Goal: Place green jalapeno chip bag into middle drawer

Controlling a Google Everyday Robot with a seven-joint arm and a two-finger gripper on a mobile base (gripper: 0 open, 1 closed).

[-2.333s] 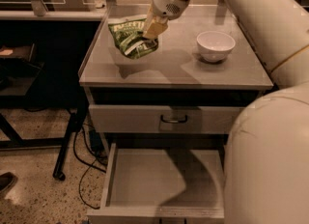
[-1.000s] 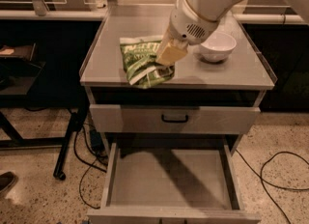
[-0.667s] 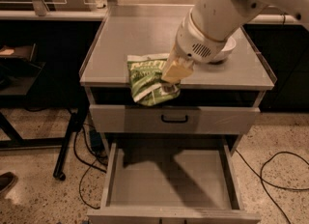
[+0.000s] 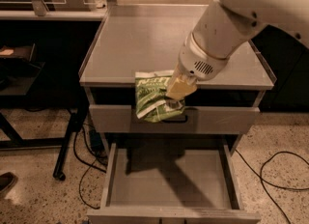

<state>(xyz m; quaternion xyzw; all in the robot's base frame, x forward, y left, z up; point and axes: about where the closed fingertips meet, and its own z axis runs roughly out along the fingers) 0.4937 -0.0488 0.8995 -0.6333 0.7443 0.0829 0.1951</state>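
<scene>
We see the gripper (image 4: 175,95) at the table's (image 4: 145,44) front edge, fingers (image 4: 182,87) pinching the bag (image 4: 149,100), which hangs above the open drawer (image 4: 169,184) at 6 o'clock.

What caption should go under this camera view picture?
The gripper holds the green jalapeno chip bag above the open middle drawer.

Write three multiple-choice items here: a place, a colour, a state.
1. Where is the green jalapeno chip bag?
A. lying in the drawer
B. hanging before the closed drawer front, above the open middle drawer
C. on the floor
2. The middle drawer's bottom is:
A. grey
B. red
C. blue
3. The gripper, at the cabinet front edge, is:
A. open, empty
B. out of view
C. shut on the bag

B: it hangs mid-air there. A: bare grey bottom. C: jaws pinch the bag's right side.
</scene>
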